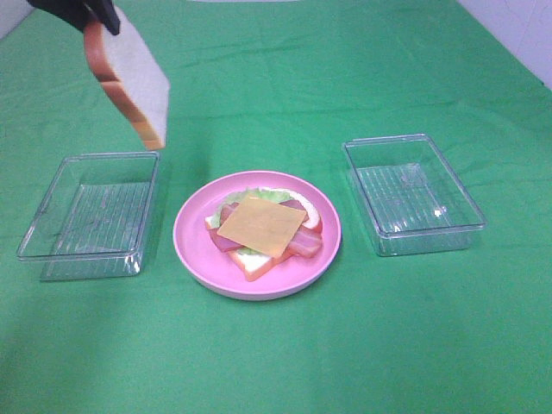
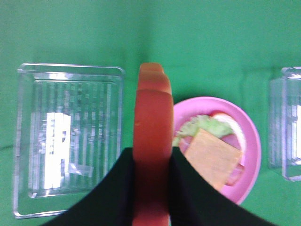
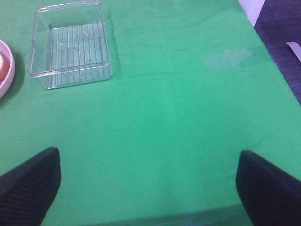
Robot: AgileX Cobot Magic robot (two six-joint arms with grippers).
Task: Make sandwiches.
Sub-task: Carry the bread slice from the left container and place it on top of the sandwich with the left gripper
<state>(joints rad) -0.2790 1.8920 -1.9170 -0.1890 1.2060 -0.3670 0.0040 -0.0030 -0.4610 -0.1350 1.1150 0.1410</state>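
Green cloth (image 1: 362, 78) spread across the whole table, filling most of every view. On it, two clear plastic trays: left tray (image 1: 90, 214) near the left edge, right tray (image 1: 412, 194) off to the right, both standing flat, well apart from each other. Right tray also seen from the right wrist (image 3: 70, 44), left tray from the left wrist (image 2: 68, 139).

Between the trays, round pink plate (image 1: 194, 250), just beside the left tray without touching it. On the plate, open sandwich stack: bottom bread slice (image 1: 259, 267) with orange crust, pale green lettuce (image 1: 259, 196) peeking out at the far side, reddish bacon strips (image 1: 304, 244) lying across, yellow cheese square (image 1: 261, 226) on top, turned diamond-wise. Same stack in the left wrist view, cheese (image 2: 214, 157) uppermost.

Up in the air, high over the far left corner, second bread slice (image 1: 131, 78), tilted, white face toward the camera, hanging above the far end of the left tray. Clamped edge-on by the left gripper (image 2: 151, 188), black fingers (image 2: 120, 188) pressed on both faces, crust (image 2: 151, 122) facing the wrist camera.

Right gripper (image 3: 150, 183) over bare cloth, fingers spread wide, gripping nothing.
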